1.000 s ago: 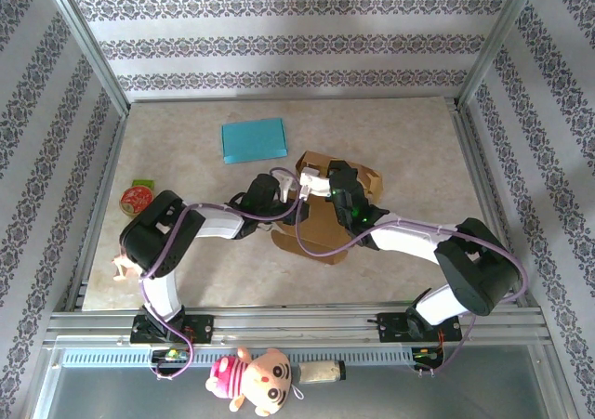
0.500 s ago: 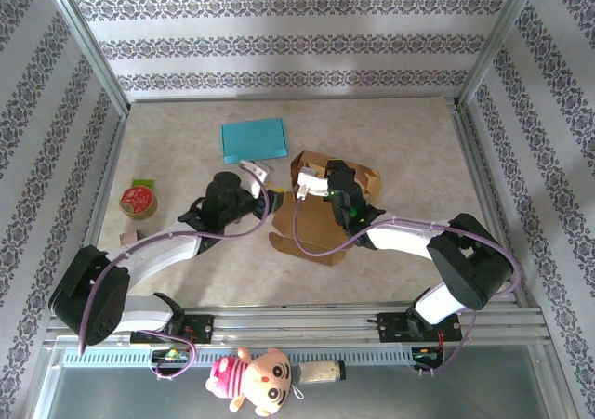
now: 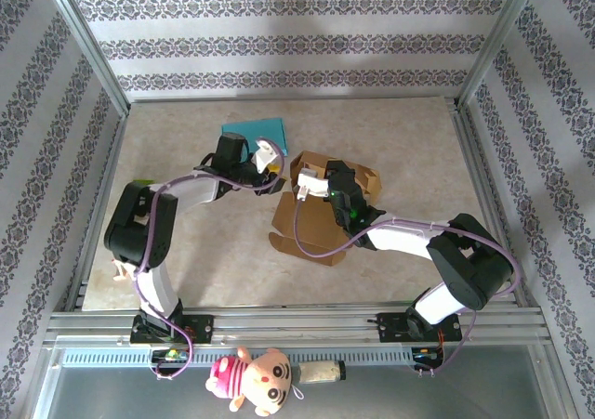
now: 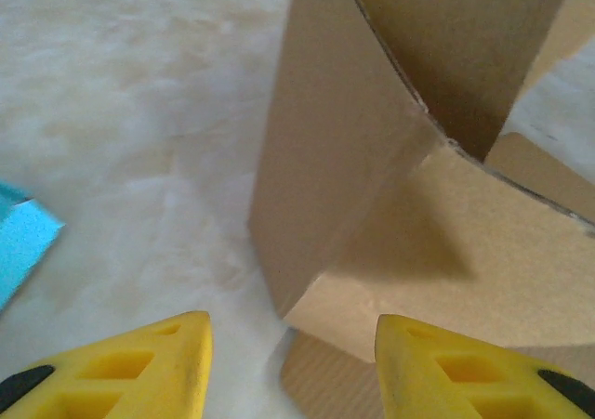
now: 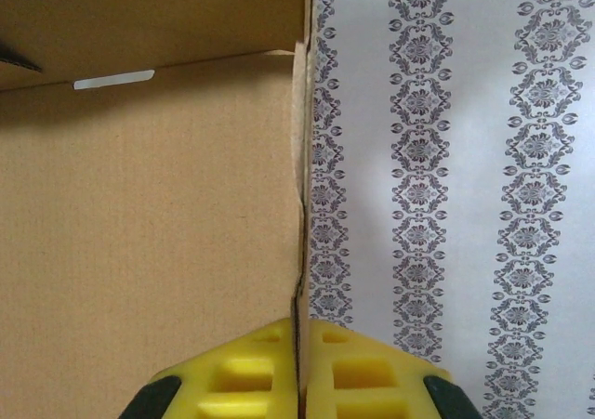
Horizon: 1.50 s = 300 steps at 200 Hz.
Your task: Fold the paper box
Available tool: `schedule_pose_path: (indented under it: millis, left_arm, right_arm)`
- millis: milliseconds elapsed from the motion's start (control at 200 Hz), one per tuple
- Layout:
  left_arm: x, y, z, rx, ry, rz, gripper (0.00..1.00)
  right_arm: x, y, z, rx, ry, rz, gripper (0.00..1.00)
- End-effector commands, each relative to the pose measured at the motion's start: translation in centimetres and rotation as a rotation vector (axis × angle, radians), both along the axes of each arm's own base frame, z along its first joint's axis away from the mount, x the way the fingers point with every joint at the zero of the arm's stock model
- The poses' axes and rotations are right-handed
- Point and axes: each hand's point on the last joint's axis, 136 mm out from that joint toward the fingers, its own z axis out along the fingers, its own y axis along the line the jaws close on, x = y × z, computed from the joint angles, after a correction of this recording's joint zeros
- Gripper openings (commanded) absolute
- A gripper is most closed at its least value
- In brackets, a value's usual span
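Sitting mid counter (image 3: 409, 140), the cardboard box (image 3: 321, 219) (probably light, easily creased) is being pinched at a wall edge by the right gripper (image 5: 299, 331) jaws, while the left gripper (image 4: 290, 331) jaws, half-open and empty, are hovering at its ten o'clock.

The top camera looks down from behind; wrist cameras peer closely past left end effector (image 4: 293, 345) and right end effector (image 5: 302, 368) at one brown cardboard box (image 3: 286, 237).

The paper box (image 3: 316, 226) at the counter's (image 3: 409, 150) middle.
A flat box (image 3: 253, 126) lies behind it, leftward, nearer the far edge.
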Motion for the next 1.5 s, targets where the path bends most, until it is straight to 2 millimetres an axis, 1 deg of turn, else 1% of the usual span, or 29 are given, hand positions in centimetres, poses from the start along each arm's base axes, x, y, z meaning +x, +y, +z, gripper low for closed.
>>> schedule_pose_path:
  millis: [0,50,100,140,220,255,330,395,480,560,675,779,834,889,954,1069,1144,1204,1239,1274,1334,1374,1404,1464,1494]
  left_arm:
    - [-2.0,-2.8,1.9,-0.145,0.031,-0.237,0.51]
    - [-2.1,-3.5,1.9,-0.176,0.075,-0.268,0.51]
    - [-1.9,-3.8,1.3,-0.168,0.097,-0.269,0.52]
    - [-1.4,-4.0,0.9,-0.152,0.098,-0.251,0.52]
    - [-0.7,-4.5,0.8,-0.147,0.108,-0.23,0.55]
    - [-0.3,-4.7,0.8,-0.146,0.105,-0.213,0.57]
    - [0.6,-5.1,0.5,-0.128,0.085,-0.163,0.66]
    - [1.4,-5.5,0.3,-0.115,0.069,-0.114,0.71]
    - [2.4,-6.1,0.1,-0.11,0.06,-0.051,0.72]
    - [2.4,-6.9,-0.5,-0.107,0.066,-0.031,0.71]
    - [2.7,-7.2,-1.7,-0.084,0.067,0.039,0.67]
    - [3.1,-6.3,-2.3,-0.07,0.058,0.144,0.63]
    - [3.2,-5.8,-2.4,-0.072,0.043,0.188,0.58]
    - [2.8,-6.1,-2.3,-0.082,0.028,0.185,0.53]
    - [2.5,-6.8,-2.2,-0.071,0.009,0.171,0.51]
    - [3.1,-7.4,-2.4,-0.054,0.03,0.204,0.42]
    - [4.2,-6.6,-2.8,-0.031,0.037,0.311,0.33]
    - [5.7,-4.8,-3.3,0.002,0.071,0.466,0.24]
    - [6.1,-4.2,-3.6,0.017,0.102,0.524,0.22]
    - [6.0,-4.3,-3.7,0.024,0.118,0.521,0.22]
    - [5.7,-5.0,-3.6,0.025,0.116,0.495,0.22]
    - [5.2,-5.8,-3.4,0.015,0.108,0.45,0.25]
    - [4.8,-6.4,-3.3,0.005,0.101,0.404,0.29]
    - [4.1,-7.5,-2.8,-0.021,0.087,0.32,0.47]
    - [3.8,-7.8,-2.6,-0.032,0.085,0.297,0.51]
  right_arm:
    - [-0.8,0.9,-0.6,-0.005,0.019,0.048,0.07]
    - [-0.8,0.9,-0.7,-0.008,0.019,0.047,0.07]
    - [-0.8,0.9,-0.6,-0.007,0.018,0.047,0.07]
    - [-0.8,1.0,-0.5,-0.005,0.017,0.05,0.07]
    - [-0.9,1.2,-0.4,0.006,0.02,0.059,0.07]
    - [-0.9,1.2,-0.3,0.011,0.021,0.059,0.07]
    - [-1.0,1.2,-0.3,0.018,0.022,0.058,0.07]
    - [-1.0,1.3,-0.4,0.023,0.026,0.063,0.07]
    - [-1.1,1.5,-0.6,0.024,0.032,0.066,0.07]
    - [-1.2,1.6,-0.8,0.025,0.04,0.066,0.07]
    - [-1.3,1.7,-0.9,0.026,0.043,0.063,0.07]
    - [-1.4,1.6,-1.0,0.027,0.046,0.06,0.07]
    - [-1.4,1.6,-0.9,0.028,0.045,0.06,0.07]
    - [-1.3,1.6,-0.9,0.029,0.045,0.06,0.07]
    - [-1.3,1.7,-0.8,0.035,0.044,0.06,0.07]
    - [-1.3,2.0,-0.7,0.035,0.042,0.062,0.07]
    - [-1.5,2.1,-0.9,0.034,0.044,0.063,0.07]
    - [-1.7,2.1,-1.0,0.033,0.046,0.061,0.07]
    - [-1.8,2.1,-1.0,0.038,0.047,0.06,0.07]
    - [-1.9,2.1,-1.1,0.041,0.05,0.062,0.07]
    - [-2.0,2.2,-1.2,0.05,0.054,0.064,0.07]
    - [-2.0,2.2,-1.2,0.057,0.058,0.065,0.07]
    - [-2.1,2.2,-1.2,0.063,0.059,0.066,0.07]
    - [-2.2,2.4,-1.2,0.073,0.066,0.071,0.07]
    - [-2.2,2.4,-1.2,0.08,0.069,0.072,0.07]
